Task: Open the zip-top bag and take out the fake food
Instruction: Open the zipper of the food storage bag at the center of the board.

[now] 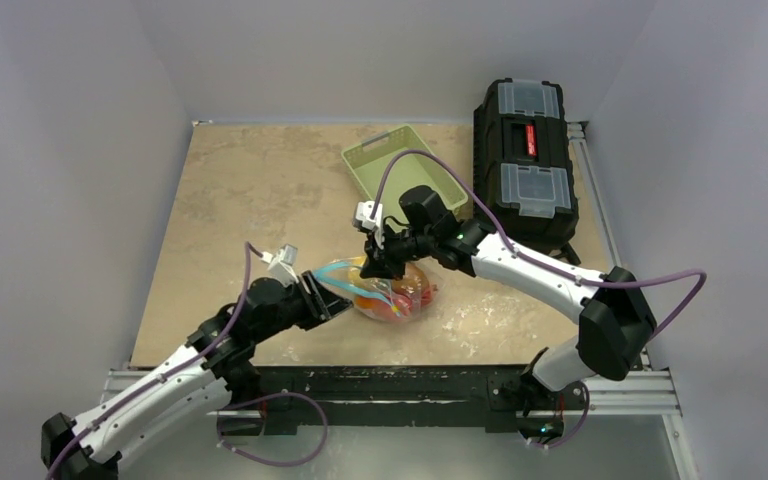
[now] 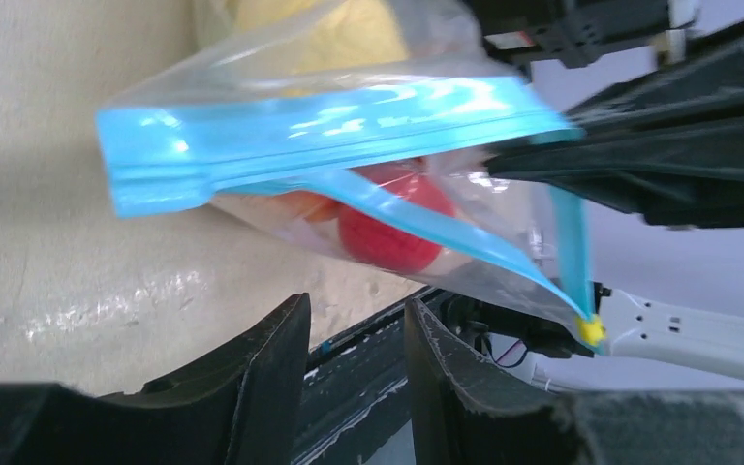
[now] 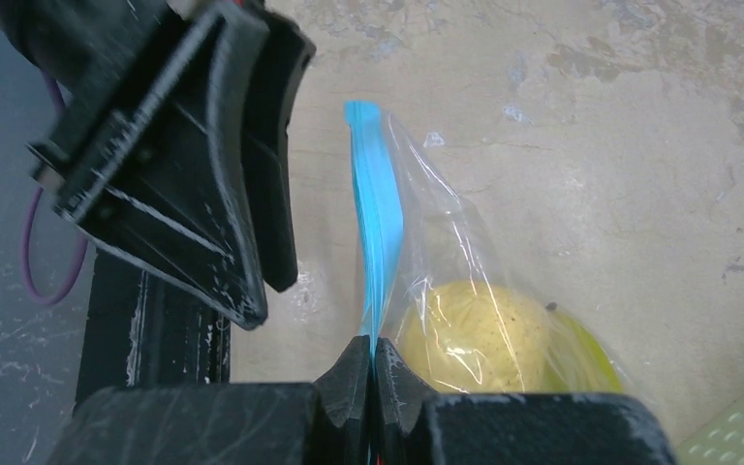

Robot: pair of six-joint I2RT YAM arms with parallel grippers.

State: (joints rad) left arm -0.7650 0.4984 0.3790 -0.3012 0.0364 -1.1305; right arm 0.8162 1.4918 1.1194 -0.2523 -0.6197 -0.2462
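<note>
Count: you have one bag [image 1: 390, 290], one basket [image 1: 372, 142] and one toolbox [image 1: 525, 160] on the desk [image 1: 240, 200], with two arms over it.
Food: through the plastic you can see one red piece [image 2: 387, 232], one yellow piece [image 3: 475, 334] and an orange piece [image 2: 302, 205]. A full count cannot be told.
Bag: it lies on the basket's near side, towards the arm bases.
Toolbox: just right of the basket.
Right jaws: pinched tight on the bag's strip [image 3: 376, 213], which rises straight out of them, with the yellow piece just beside.
Left jaws: narrowly parted and gripping nothing. The bag hangs just beyond their fingertips [image 2: 286, 325].
Zip: its two blue halves are parted at the end your right jaws hold.
</note>
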